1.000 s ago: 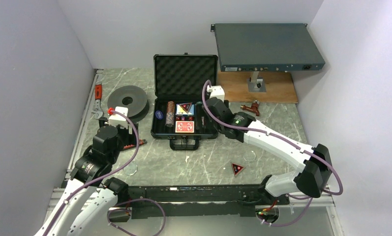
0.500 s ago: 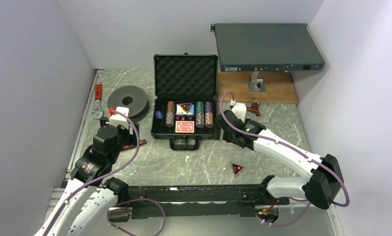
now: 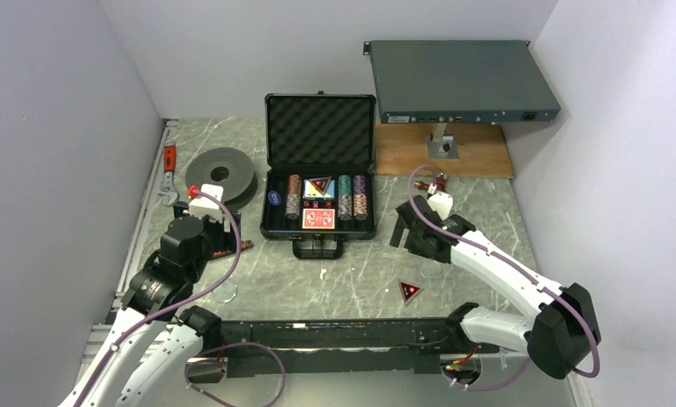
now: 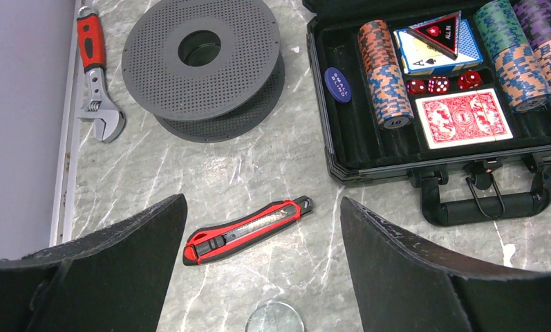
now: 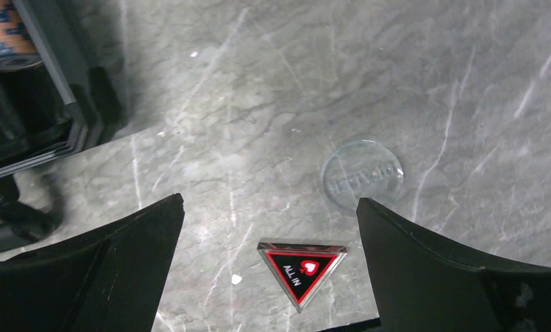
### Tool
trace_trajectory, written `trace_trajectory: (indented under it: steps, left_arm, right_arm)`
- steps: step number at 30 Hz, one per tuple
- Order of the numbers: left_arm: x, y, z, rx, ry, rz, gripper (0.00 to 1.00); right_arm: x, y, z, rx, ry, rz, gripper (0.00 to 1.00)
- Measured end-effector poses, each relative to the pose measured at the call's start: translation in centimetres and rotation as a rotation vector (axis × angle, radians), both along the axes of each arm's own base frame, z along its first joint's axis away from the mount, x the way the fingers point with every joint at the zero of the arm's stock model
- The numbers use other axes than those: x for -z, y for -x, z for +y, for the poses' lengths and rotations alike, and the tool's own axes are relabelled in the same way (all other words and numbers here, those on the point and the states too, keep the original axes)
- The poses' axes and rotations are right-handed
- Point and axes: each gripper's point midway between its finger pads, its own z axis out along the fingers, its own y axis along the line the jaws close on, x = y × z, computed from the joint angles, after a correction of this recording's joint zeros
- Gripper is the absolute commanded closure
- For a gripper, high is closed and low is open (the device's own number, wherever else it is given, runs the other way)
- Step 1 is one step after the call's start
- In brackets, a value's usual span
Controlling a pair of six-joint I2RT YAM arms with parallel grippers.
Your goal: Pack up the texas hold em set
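The black briefcase (image 3: pixel 270 227) lies open with its foam lid up. Striped chip stacks (image 4: pixel 386 83), a blue deck (image 4: pixel 424 52) under a triangular marker (image 4: pixel 440 32), a red deck (image 4: pixel 466 117) and the blue button (image 4: pixel 337 84) sit inside. A second red-black triangular marker (image 5: pixel 301 268) lies loose on the table, right of the case's front (image 3: pixel 409 292). My right gripper (image 5: pixel 269 200) hovers open above that marker, empty (image 3: pixel 409 229). At the case's left, my left gripper (image 4: pixel 263 199) hangs open over the table, holding nothing (image 3: pixel 226 231).
A red utility knife (image 4: pixel 248 229) and a clear disc (image 4: pixel 274 319) lie below the left gripper. Another clear disc (image 5: pixel 362 174) is beside the loose marker. A grey spool (image 3: pixel 221 175) and a wrench (image 4: pixel 96 90) are at left. A grey rack box (image 3: pixel 457 80) stands back right.
My right arm has pulled back out of the case, rightward and nearer, and its jaws have spread wider. Green and purple chip stacks now show in the case. The left arm has not moved.
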Motion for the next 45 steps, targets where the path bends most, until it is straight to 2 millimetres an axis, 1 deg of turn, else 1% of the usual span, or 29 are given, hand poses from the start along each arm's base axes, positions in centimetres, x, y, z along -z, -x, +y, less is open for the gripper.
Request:
trace_trajectory:
  steps: [5, 10, 13, 15, 18, 22, 24, 28, 33, 38, 41, 45]
  left_arm:
    - [0.0, 0.0, 0.0, 0.0, 0.0, 0.0, 0.13]
    - [0.0, 0.0, 0.0, 0.0, 0.0, 0.0, 0.13]
    - [0.0, 0.0, 0.0, 0.0, 0.0, 0.001, 0.13]
    - [0.0, 0.0, 0.0, 0.0, -0.001, 0.002, 0.13]
    - [0.2, -0.1, 0.0, 0.0, -0.003, 0.007, 0.13]
    - [0.3, -0.2, -0.1, 0.0, -0.007, 0.015, 0.13]
    - [0.4, -0.2, -0.1, 0.0, -0.009, 0.018, 0.13]
    - [0.5, -0.2, -0.1, 0.0, -0.011, 0.022, 0.13]
    - [0.6, -0.2, -0.2, 0.004, -0.01, 0.025, 0.13]
    - [0.6, -0.3, -0.2, 0.004, -0.009, 0.026, 0.13]
    - [0.6, -0.3, -0.2, 0.003, -0.009, 0.026, 0.13]
    - [0.6, -0.3, -0.2, 0.003, -0.009, 0.026, 0.13]
  right_arm:
    - [1.6, 0.5, -1.9, 0.108, -0.038, 0.057, 0.0]
    - [4.1, 1.6, -3.6, 0.204, -0.087, 0.155, 0.0]
    - [5.8, 2.6, -4.0, 0.238, -0.118, 0.223, 0.0]
    - [6.6, 3.1, -4.1, 0.247, -0.128, 0.263, 0.0]
    - [7.2, 3.2, -4.1, 0.25, -0.14, 0.298, 0.0]
    - [7.5, 3.0, -4.3, 0.261, -0.153, 0.305, 0.02]
    - [7.7, 3.0, -4.4, 0.264, -0.161, 0.304, 0.06]
    - [8.1, 3.0, -4.7, 0.272, -0.166, 0.305, 0.16]
    - [8.1, 3.2, -5.2, 0.295, -0.173, 0.316, 0.23]
    - [8.2, 3.3, -5.5, 0.304, -0.171, 0.322, 0.32]
    - [8.3, 3.5, -5.6, 0.303, -0.165, 0.333, 0.4]
    - [8.4, 3.7, -5.8, 0.3, -0.153, 0.347, 0.54]
